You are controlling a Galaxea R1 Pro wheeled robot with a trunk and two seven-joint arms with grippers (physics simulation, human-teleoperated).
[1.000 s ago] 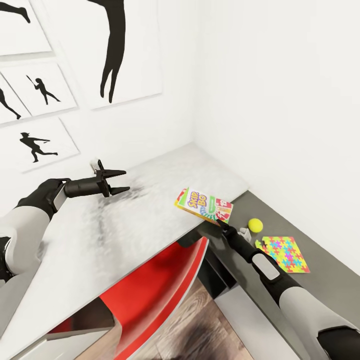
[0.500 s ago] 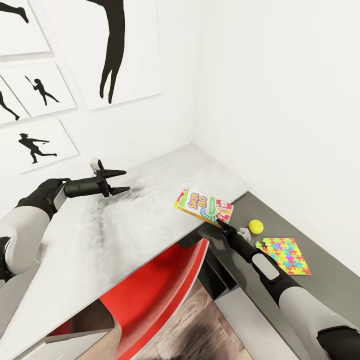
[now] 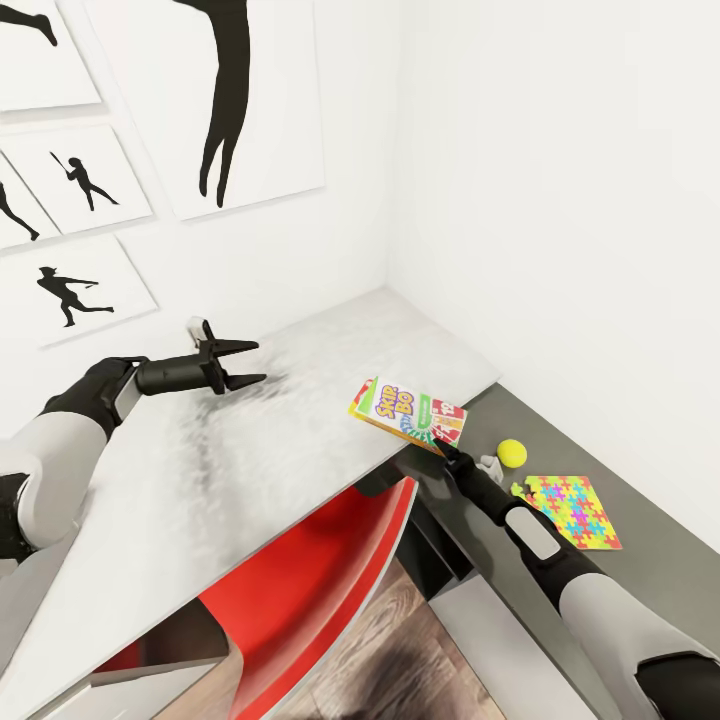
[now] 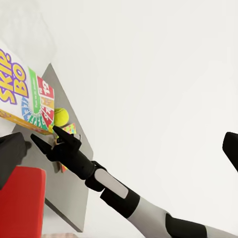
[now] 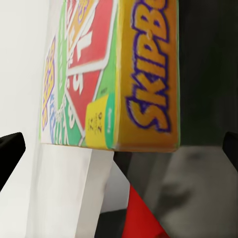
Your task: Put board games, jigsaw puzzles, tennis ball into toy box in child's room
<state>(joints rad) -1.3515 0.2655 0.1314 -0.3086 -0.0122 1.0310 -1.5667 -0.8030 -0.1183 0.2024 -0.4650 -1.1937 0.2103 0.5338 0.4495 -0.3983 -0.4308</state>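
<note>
Bright, even light with no clear source washes the white walls (image 3: 540, 180) nearly featureless. Shadows are faint and soft. The pale table (image 3: 300, 420) top looks grainy and smeared. The game box (image 5: 124, 74) up close is blurred.

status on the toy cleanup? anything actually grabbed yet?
Nothing looks done: no toy is held. In hand: the right gripper is open at the corner of the SKIP BO board game, which overhangs the pale table top. Left: that game, the tennis ball and a jigsaw puzzle on the dark wing. The left gripper hangs open.
</note>
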